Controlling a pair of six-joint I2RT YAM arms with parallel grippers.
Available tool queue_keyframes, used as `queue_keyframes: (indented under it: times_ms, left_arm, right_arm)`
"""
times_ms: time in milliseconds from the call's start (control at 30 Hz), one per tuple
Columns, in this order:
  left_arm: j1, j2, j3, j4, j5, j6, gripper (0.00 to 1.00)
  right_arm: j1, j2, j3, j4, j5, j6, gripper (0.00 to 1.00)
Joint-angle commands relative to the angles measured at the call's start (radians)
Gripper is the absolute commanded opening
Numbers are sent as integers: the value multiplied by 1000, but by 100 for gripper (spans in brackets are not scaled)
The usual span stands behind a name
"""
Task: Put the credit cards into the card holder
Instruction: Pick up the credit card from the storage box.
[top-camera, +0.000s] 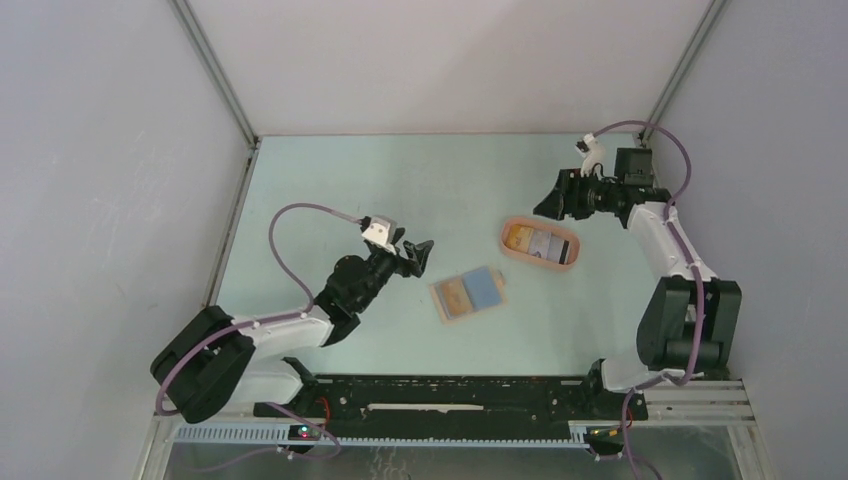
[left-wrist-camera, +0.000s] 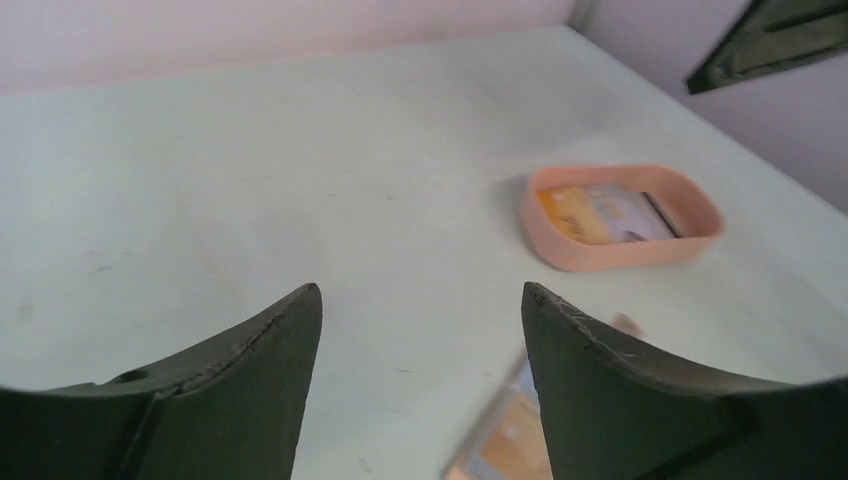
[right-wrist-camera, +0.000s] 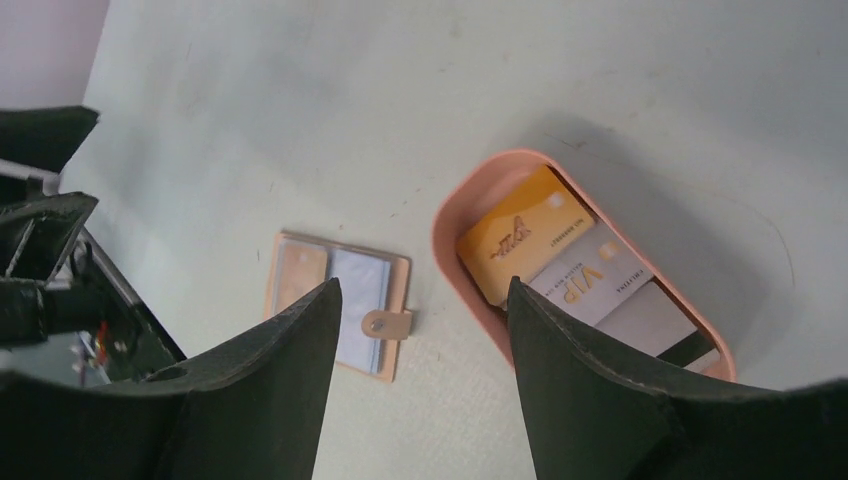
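Your left gripper (left-wrist-camera: 420, 295) hangs spread and empty beside the open card holder (left-wrist-camera: 505, 440), and your right gripper (right-wrist-camera: 425, 285), less widely spread, hovers over the credit cards (right-wrist-camera: 560, 260) in the peach tray (right-wrist-camera: 445, 215), so next you likely descend and pinch one.

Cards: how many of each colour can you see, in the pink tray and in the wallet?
Orange-yellow cards: 2, one in the tray, one in the card holder
Blue cards: 1, in the card holder
White cards: 1, in the tray
Grey cards: 1, in the tray
Total: 5 showing; more may hide underneath.
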Motion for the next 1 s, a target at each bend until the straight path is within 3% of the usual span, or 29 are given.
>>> queue_keyframes:
  times_ms: [0,233,433,967]
  left_arm:
    - [-3,23,-35,149,-212,113,80]
    - [-3,96,-137,394,-163,75,90]
    - [-4,122,-128,401,-119,63,94]
    - [-3,141,-124,409,-89,61,98]
  right_arm:
    - [-11,89,16,93,57,228,70]
    - [-23,238,1,117,125,350,66]
    - [-23,302,-1,140,108,410,56]
    - [13,422,26,137,137,454,57]
